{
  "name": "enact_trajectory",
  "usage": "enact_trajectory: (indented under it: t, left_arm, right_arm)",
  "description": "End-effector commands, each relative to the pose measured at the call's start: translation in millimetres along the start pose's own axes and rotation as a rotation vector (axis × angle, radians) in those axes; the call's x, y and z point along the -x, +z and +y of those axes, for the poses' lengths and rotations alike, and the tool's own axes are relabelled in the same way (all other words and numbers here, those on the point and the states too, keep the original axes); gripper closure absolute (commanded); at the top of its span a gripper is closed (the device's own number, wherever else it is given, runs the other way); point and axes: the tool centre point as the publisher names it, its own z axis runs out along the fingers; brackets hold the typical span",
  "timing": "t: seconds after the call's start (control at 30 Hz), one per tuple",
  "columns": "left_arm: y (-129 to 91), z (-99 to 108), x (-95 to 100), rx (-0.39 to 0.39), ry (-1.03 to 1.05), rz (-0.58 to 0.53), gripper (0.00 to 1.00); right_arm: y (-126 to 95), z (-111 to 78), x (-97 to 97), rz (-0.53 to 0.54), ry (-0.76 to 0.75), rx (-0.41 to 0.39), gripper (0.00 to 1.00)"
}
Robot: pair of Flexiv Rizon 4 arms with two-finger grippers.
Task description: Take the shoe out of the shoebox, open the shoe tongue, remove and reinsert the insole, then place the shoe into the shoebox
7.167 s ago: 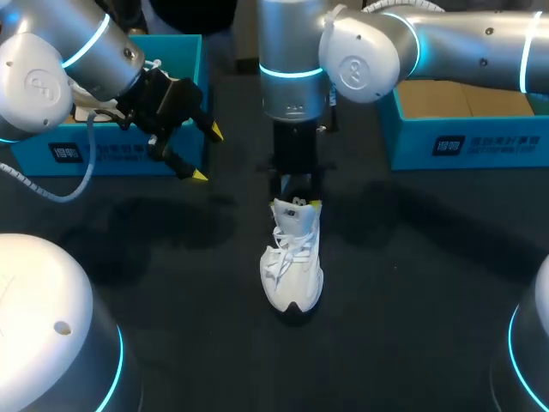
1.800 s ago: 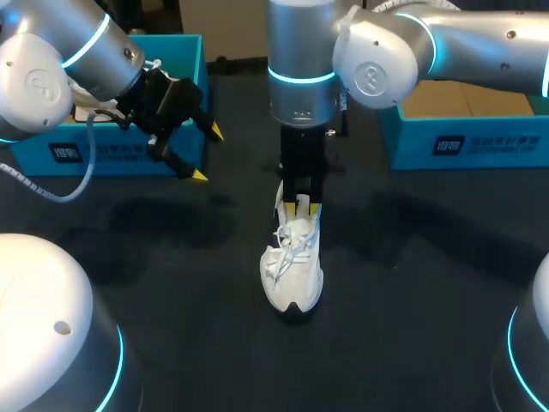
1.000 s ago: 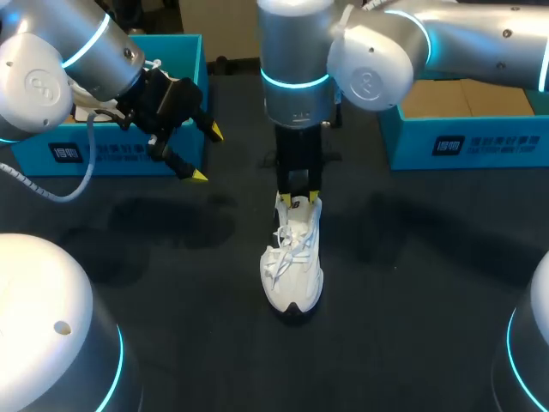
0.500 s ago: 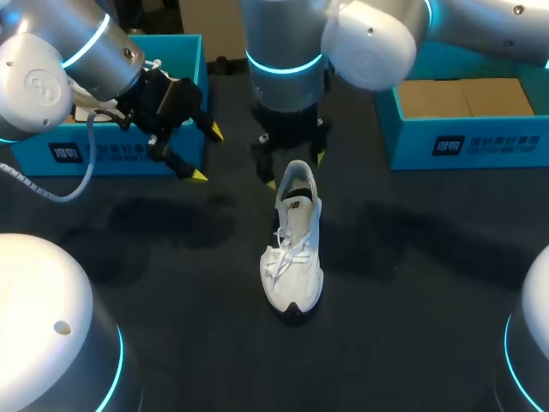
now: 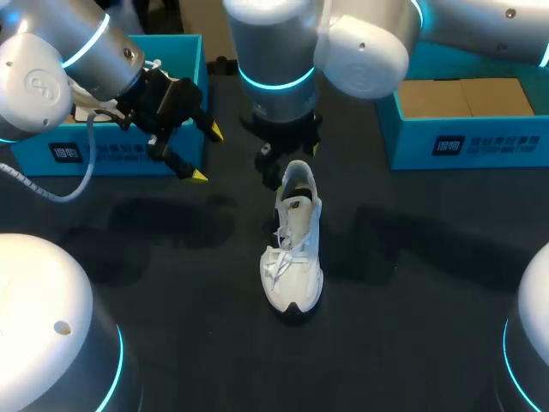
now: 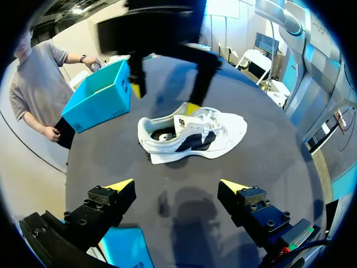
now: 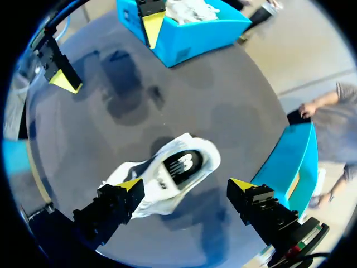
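left fingers wide open | right fingers wide open over shoe

Robotics lab: robot arms over a black table.

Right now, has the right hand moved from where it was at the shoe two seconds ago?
Yes. The right hand has lifted up from the shoe, and hangs open above its heel.
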Motion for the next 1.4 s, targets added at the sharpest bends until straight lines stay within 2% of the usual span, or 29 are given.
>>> enact_trajectory:
  t: [0.03, 0.13, 0.37, 0.77, 1.1, 1.4]
  left_arm:
    - [0.0, 0.2, -0.8, 0.002, 0.001, -0.001, 0.00]
    - [0.0, 0.2, -0.8, 0.002, 0.001, -0.001, 0.00]
    - [0.0, 0.2, -0.8, 0.002, 0.001, -0.001, 0.00]
    - [0.0, 0.2, -0.8, 0.002, 0.001, -0.001, 0.00]
    - [0.0, 0.2, -0.8, 0.002, 0.001, -0.001, 0.00]
    - [0.0, 0.2, -0.8, 0.002, 0.001, -0.001, 0.00]
  right_arm:
    - [-1.2, 23.9, 19.8, 0.003, -0.335, -0.092, 0.00]
    - [3.4, 27.5, 31.5, -0.006, -0.392, -0.045, 0.00]
    - [23.6, 35.9, 39.6, -0.007, -0.527, -0.027, 0.00]
    - [68.2, 12.9, 53.2, 0.008, -0.517, 0.032, 0.00]
    - [102.2, 21.2, 50.1, 0.024, -0.483, 0.064, 0.00]
    - [110.7, 25.7, 53.7, 0.016, -0.482, 0.038, 0.00]
